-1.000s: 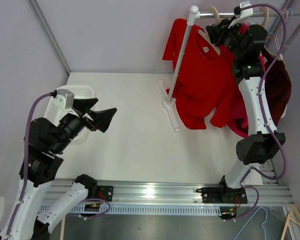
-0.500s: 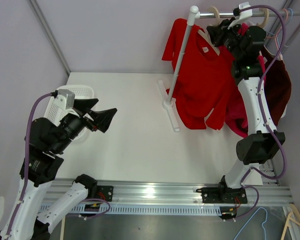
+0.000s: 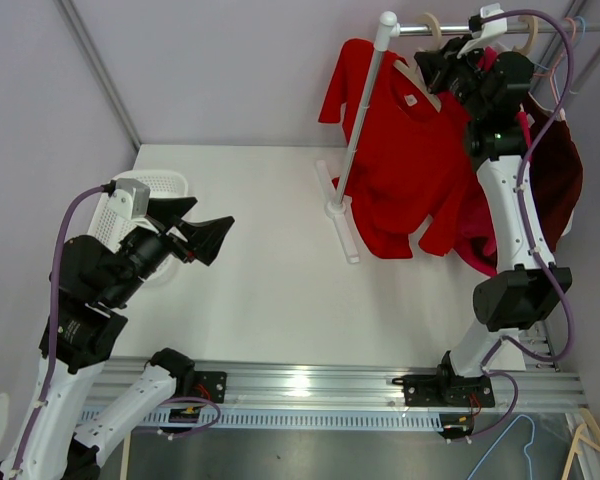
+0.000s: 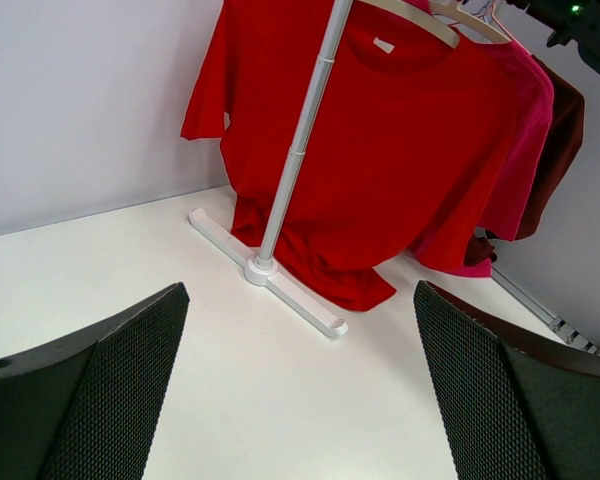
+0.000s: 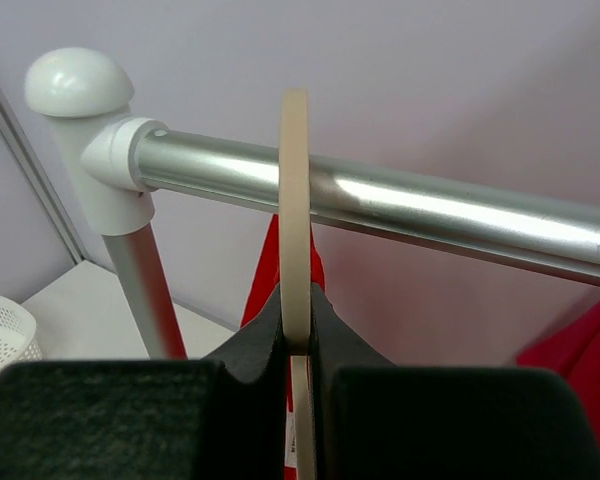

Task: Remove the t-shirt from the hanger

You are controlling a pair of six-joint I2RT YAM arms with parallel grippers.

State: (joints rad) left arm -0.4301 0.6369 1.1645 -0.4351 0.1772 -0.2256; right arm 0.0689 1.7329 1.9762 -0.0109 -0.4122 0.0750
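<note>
On the rail (image 5: 430,215), the red t-shirt (image 3: 400,160) hangs creased — right gripper (image 5: 298,345) pinching its hanger (image 5: 295,200); left gripper (image 4: 300,330) agape.

Right arm (image 3: 507,200) high; left jaws apart

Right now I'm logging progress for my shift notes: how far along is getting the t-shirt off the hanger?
Done: the right hand is clamped on the hanger. In hand: nothing lifted; the hanger hooks over the rail. To do: the red t-shirt hangs on the hanger; the left hand is open over the table.
</note>
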